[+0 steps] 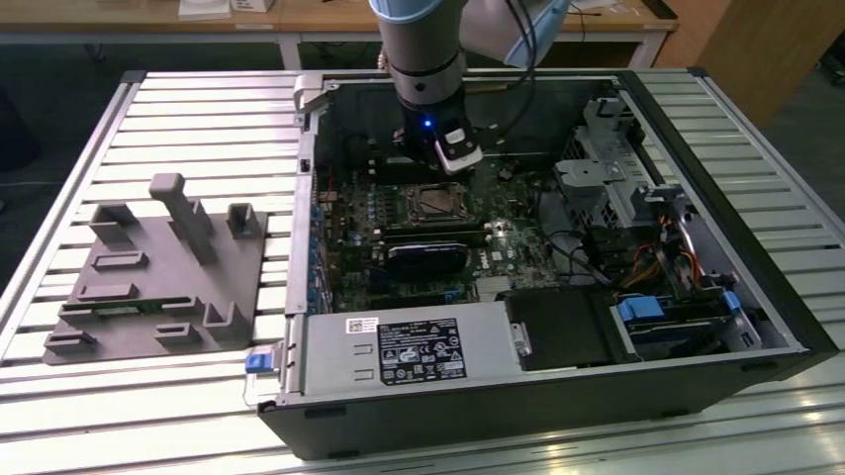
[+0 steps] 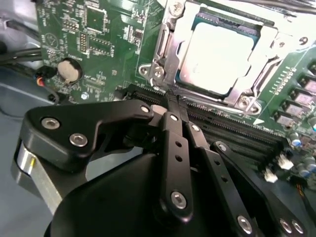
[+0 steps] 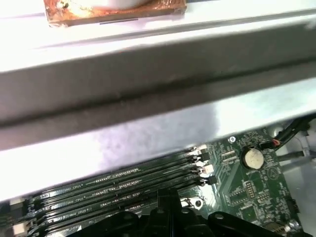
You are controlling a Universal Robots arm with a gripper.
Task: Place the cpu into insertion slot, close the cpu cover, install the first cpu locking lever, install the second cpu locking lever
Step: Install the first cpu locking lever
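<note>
End effector (image 2: 174,100): fingers narrow, pressed together, nothing visible between them; tips just short of insertion slot (image 2: 245,102) edge, above memory slots (image 2: 237,133).
Cpu (image 2: 217,54): seated flat in slot, directly ahead of fingertips.
Cpu cover (image 2: 167,47): lying down over cpu, pale top showing through window.
Coin cell (image 2: 69,70): off to one side, on green motherboard (image 2: 98,44).
Computer case (image 1: 739,297): open, resting on slatted counter (image 1: 198,119).

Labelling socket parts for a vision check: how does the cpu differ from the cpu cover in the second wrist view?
The cpu is a solid pale square; the cpu cover is a shinier metal frame with a square window. The cpu sits inside that window; the cpu cover rings its edges. Both are square and look flat.
</note>
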